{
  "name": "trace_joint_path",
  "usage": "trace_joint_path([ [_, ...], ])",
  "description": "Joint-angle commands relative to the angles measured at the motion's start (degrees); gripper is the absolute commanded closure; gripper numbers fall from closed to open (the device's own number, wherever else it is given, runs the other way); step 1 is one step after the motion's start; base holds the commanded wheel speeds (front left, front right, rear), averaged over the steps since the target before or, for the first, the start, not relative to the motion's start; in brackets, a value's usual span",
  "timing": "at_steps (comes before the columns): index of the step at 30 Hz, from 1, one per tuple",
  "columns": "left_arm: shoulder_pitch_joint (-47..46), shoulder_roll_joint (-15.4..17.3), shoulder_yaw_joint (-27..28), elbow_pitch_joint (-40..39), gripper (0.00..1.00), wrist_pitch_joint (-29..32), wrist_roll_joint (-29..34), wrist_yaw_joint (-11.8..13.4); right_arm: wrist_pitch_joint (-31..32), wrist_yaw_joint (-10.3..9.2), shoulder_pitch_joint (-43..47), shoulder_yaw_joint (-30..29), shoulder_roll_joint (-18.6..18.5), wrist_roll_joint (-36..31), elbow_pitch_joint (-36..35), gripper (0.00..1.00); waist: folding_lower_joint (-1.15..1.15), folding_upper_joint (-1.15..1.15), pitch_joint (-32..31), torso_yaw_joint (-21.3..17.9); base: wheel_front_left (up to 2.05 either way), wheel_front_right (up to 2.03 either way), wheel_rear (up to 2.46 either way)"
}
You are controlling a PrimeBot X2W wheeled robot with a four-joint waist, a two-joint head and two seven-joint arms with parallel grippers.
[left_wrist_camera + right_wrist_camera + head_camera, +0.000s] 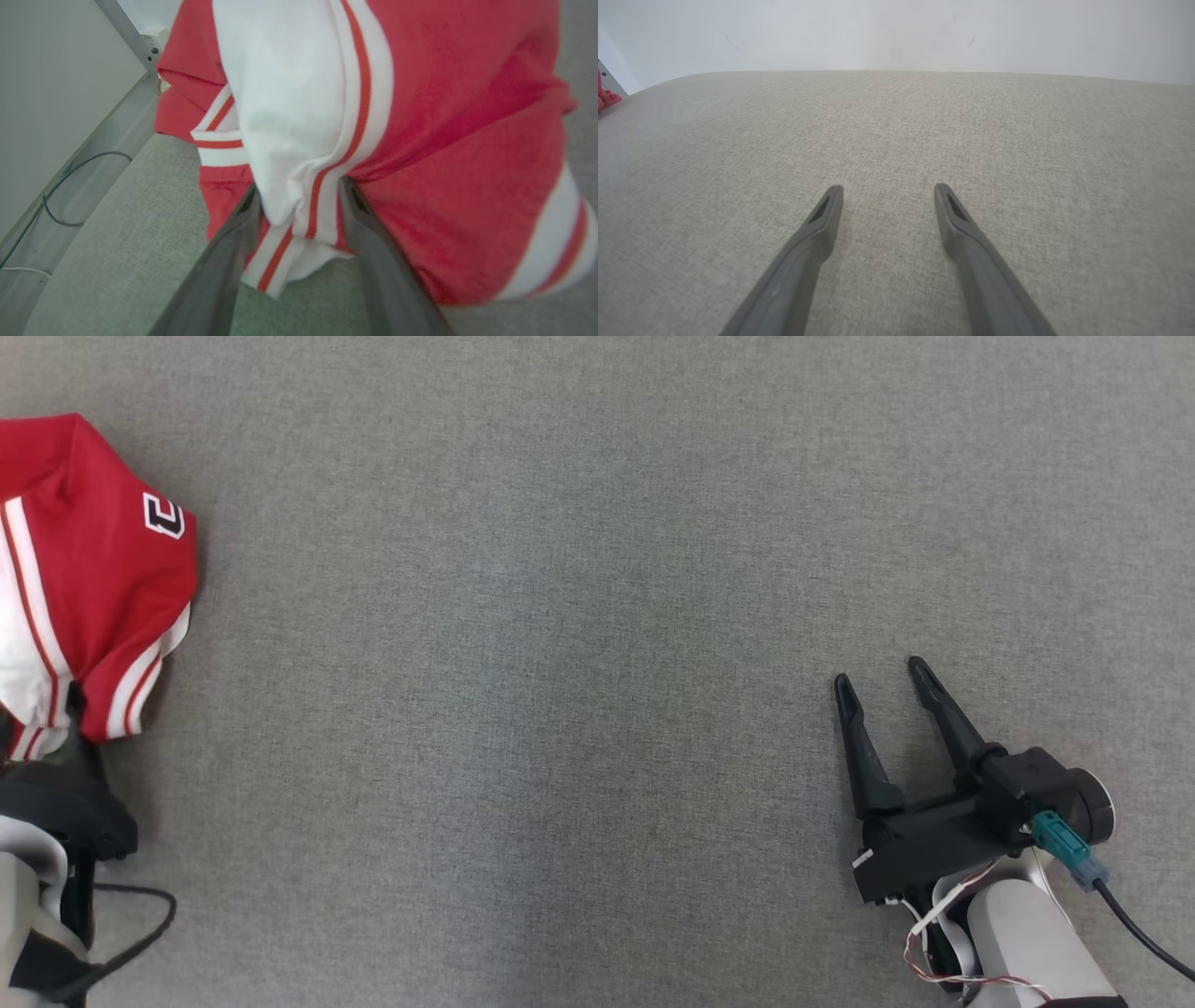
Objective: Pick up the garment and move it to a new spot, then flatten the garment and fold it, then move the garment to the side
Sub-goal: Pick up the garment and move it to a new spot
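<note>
Garment (93,569) is sitting between left gripper's (301,189) parted jaws; we are advising a deeper bite; right gripper's (882,674) jaws apart.

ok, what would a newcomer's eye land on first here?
The red-and-white striped garment, bunched at the far left edge of the head view on the grey fabric surface. In the left wrist view, the left gripper has its fingers apart on either side of a white fold of it. The right gripper sits open at lower right, over bare fabric.
</note>
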Motion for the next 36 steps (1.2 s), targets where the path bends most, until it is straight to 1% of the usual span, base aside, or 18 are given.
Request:
trace_joint_path([
  [1, 0.1, 0.1, -0.3, 2.0, 1.0, 0.8, -0.3, -0.5, 0.1, 0.0, -0.2, -0.1, 0.0, 0.5, 1.1, 0.0, 0.0, 0.0, -0.2, -0.2, 0.0, 0.0, 0.0],
  [3, -0.5, 0.3, -1.0, 1.9, 1.0, 0.0, 0.1, -1.0, 0.0, 0.0, -0.1, -0.2, 0.4, 0.6, 1.2, 0.0, 0.0, 0.0, -0.7, -0.5, 0.0, 0.0, 0.0],
  [5, -1.1, -0.3, -2.5, 0.2, 1.0, -0.7, 1.3, -1.3, 0.0, 0.0, 0.1, -0.4, 0.7, 0.9, 1.3, 0.0, 0.0, 0.0, -1.3, -0.6, 0.0, 0.0, 0.0],
  [8, -0.9, -2.2, -5.0, -3.1, 1.0, -1.4, 2.7, -1.7, 0.0, 0.0, 0.6, -1.0, 1.4, 1.3, 1.4, 0.0, 0.0, 0.0, -2.4, -0.5, 0.0, 0.0, 0.0],
  [11, 0.7, -3.9, -6.5, -8.7, 1.0, -1.4, 3.2, -1.6, 0.0, 0.0, 0.5, -1.0, 2.1, 1.6, 1.6, 0.0, 0.0, 0.0, -3.4, -0.7, 0.0, 0.0, 0.0],
  [17, 4.7, -8.9, -10.5, -18.5, 1.0, -1.4, 3.7, -2.8, 0.0, 0.0, -0.1, -0.6, 3.2, 2.1, 2.1, 0.0, 0.0, 0.0, -5.1, -2.2, 0.0, 0.0, 0.0],
  [21, 7.0, -11.7, -13.3, -22.2, 1.0, -1.4, 3.2, -3.4, 0.0, 0.0, 0.4, -0.9, 3.9, 2.4, 2.4, 0.0, 0.0, 0.0, -6.0, -3.7, 0.0, 0.0, 0.0],
  [22, 7.0, -11.7, -13.3, -22.2, 1.0, -1.4, 3.2, -3.4, 0.0, 0.0, 0.4, -0.9, 3.9, 2.4, 2.4, 0.0, 0.0, 0.0, -6.0, -3.7, 0.0, 0.0, 0.0],
  [24, 7.4, -12.7, -14.8, -24.1, 1.0, -1.4, 2.9, -3.7, 0.0, 0.0, 0.5, -1.2, 4.0, 2.5, 2.6, 0.0, 0.0, 0.0, -6.3, -4.5, 0.0, 0.0, 0.0],
  [27, 8.5, -14.0, -18.0, -26.3, 1.0, -1.4, 2.2, -4.2, 0.0, 0.0, 0.9, -1.8, 4.3, 2.8, 2.8, 0.0, 0.0, 0.0, -6.8, -5.8, 0.0, 0.0, 0.0],
  [31, 9.2, -14.8, -23.2, -29.5, 1.0, -1.4, 1.0, -4.6, 0.0, 0.0, 1.3, -2.1, 5.0, 3.0, 2.9, 0.0, 0.0, 0.0, -7.6, -8.0, 0.0, 0.0, 0.0],
  [34, 9.4, -15.2, -28.4, -32.0, 1.0, -1.4, -0.1, -4.6, 0.0, 0.0, 1.5, -2.2, 5.4, 3.3, 3.1, 0.0, 0.0, 0.0, -8.2, -9.8, 0.0, 0.0, 0.0],
  [36, 9.6, -15.3, -32.7, -34.5, 1.0, -1.4, -2.7, -4.6, 0.0, 0.0, 1.6, -2.1, 5.8, 3.4, 3.2, 0.0, 0.0, 0.0, -8.7, -11.1, 0.0, 0.0, 0.0],
])
